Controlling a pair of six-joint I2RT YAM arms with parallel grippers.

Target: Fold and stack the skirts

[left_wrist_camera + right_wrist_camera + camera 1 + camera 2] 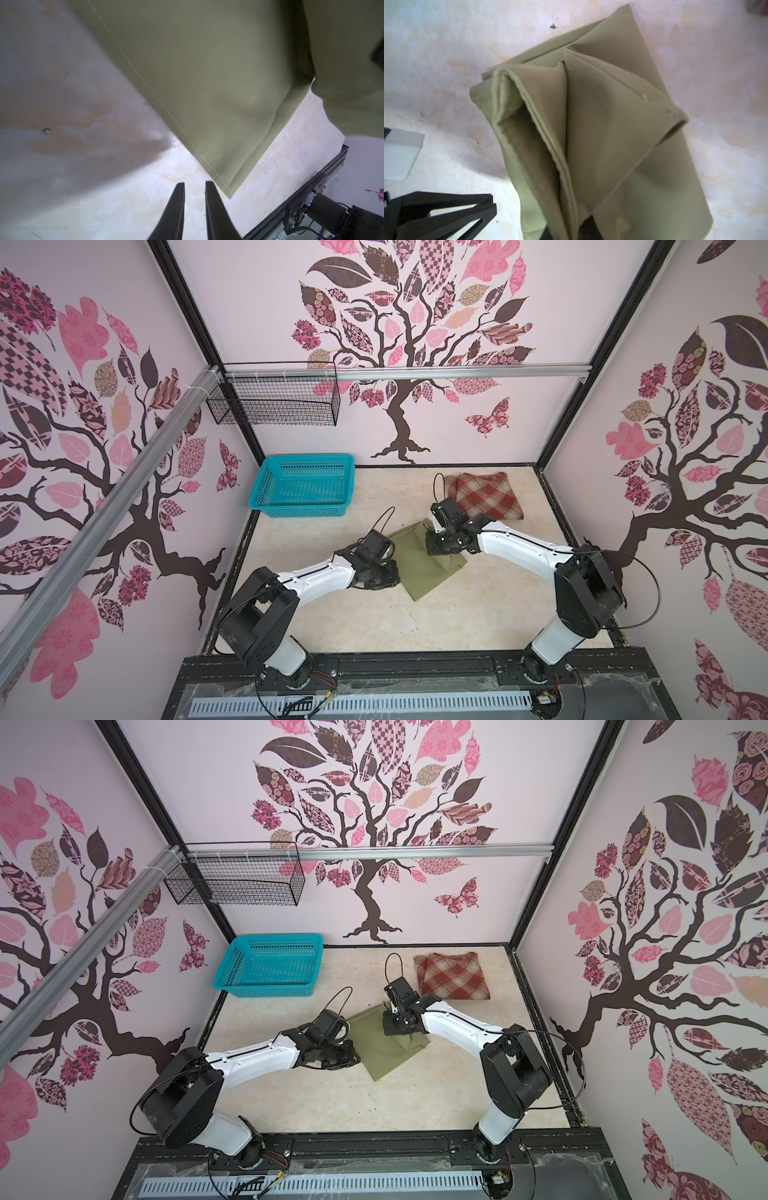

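Observation:
The olive-green skirt (419,572) (384,1054) lies partly folded in the middle of the marbled table (374,622). My right gripper (569,230) is shut on a raised fold of it (602,128), and the cloth hangs bunched from the jaws. In both top views that gripper (442,549) hovers over the skirt's far right part. My left gripper (195,184) stands slightly open with nothing between its fingers, just above the table beside the skirt's stitched corner (226,187). The plaid skirt (484,495) (453,975) lies folded at the back right.
A turquoise plastic basket (303,485) (270,967) stands at the back left. A black wire basket (276,400) hangs on the back wall. Patterned walls close three sides. A black frame rail (415,664) runs along the front edge.

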